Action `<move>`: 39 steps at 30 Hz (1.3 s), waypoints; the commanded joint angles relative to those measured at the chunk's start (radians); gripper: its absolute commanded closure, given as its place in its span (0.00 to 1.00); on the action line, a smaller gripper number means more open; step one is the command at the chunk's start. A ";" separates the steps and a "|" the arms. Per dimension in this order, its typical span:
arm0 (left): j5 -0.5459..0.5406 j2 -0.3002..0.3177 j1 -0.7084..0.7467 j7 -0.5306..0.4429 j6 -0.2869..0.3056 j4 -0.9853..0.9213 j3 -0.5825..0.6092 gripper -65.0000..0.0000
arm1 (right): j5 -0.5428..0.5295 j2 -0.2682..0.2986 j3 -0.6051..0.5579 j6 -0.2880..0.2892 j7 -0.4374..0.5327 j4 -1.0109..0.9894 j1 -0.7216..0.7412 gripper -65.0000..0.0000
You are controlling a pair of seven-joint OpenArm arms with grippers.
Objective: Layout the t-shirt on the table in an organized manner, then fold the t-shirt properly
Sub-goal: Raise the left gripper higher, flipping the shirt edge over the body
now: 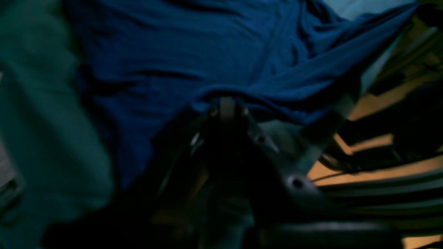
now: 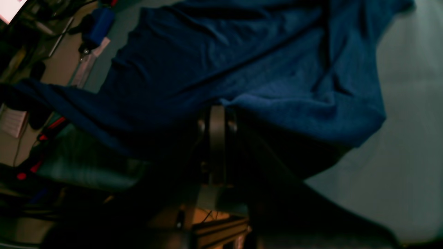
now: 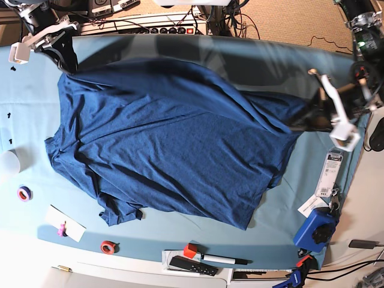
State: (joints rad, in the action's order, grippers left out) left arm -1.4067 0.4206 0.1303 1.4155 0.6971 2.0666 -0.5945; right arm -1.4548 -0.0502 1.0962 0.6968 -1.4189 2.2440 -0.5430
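T-shirt (image 3: 168, 138) stretched over table (image 3: 36, 222), left hand (image 1: 226, 103) — right hand (image 2: 217, 112) — each seemingly pinching its hem.

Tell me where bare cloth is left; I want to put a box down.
Bare table lies between the t-shirt and the blue tape measure, and in a strip beside the white cup. The front edge by the red tape roll is crowded.
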 commanded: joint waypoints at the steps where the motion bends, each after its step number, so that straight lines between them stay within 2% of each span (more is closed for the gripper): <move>1: -0.043 0.011 -0.011 -0.019 0.001 0.022 -0.025 1.00 | -0.029 0.011 0.006 0.001 0.023 0.027 -0.009 1.00; 4: -0.077 0.011 -0.011 -0.019 0.001 0.035 -0.087 1.00 | -0.029 0.011 0.006 0.001 0.023 0.040 -0.030 1.00; 18: -0.077 0.014 -0.011 -0.019 0.001 0.036 -0.333 1.00 | -0.029 0.011 0.019 0.001 0.023 0.040 -0.045 1.00; 26: -0.077 0.063 -0.011 -0.019 0.001 0.036 -0.432 1.00 | -0.014 0.011 0.018 0.001 0.023 0.040 -0.044 1.00; 31: -0.077 0.080 -0.011 -0.019 0.001 0.035 -0.442 1.00 | -0.004 0.011 0.018 0.001 0.023 0.040 -0.020 1.00; 36: -0.077 0.078 -0.011 -0.019 0.001 0.020 -0.394 1.00 | 0.142 0.011 0.017 0.001 0.023 0.039 0.045 1.00; 39: 0.005 0.078 -0.011 -0.063 0.001 -0.011 -0.297 1.00 | 0.235 0.012 0.015 0.001 0.023 0.039 0.067 1.00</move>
State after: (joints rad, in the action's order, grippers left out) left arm -1.3758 0.4774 0.1272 1.3750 0.6975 2.0464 -0.8837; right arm -1.1893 -0.0502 1.1061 0.6968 -1.4212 2.2692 -0.4717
